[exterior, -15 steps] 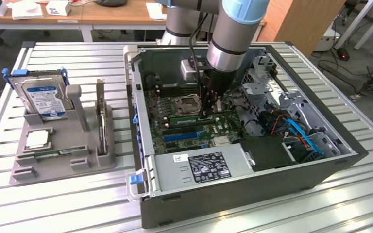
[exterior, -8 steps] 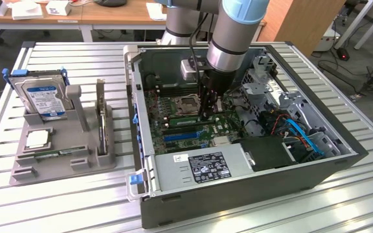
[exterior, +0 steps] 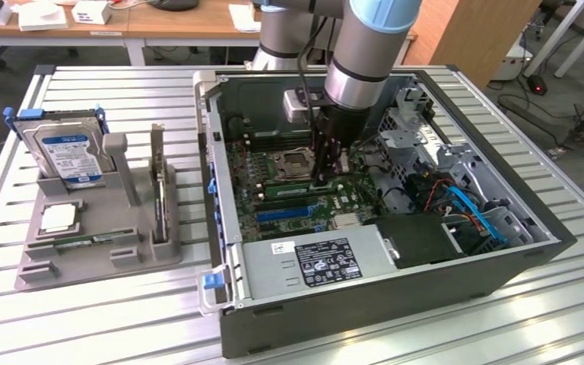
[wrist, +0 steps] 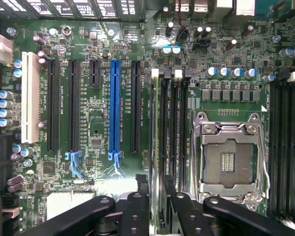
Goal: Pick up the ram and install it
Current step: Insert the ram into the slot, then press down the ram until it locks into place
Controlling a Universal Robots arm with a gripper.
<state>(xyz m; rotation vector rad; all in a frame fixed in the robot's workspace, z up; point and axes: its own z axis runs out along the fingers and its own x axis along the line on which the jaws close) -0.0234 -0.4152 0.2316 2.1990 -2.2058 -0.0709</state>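
Because the ram (wrist: 157, 142) sat edge-down in its slot (wrist: 155, 78) between the jaws, we noted the gripper (wrist: 156, 196) part-open, straddling it, gripping nothing.

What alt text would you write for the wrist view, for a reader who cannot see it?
The gripper hangs over the ram, which appears to stand in a memory slot of a green motherboard, beside the empty processor socket. A blue expansion slot lies on the ram's other side.
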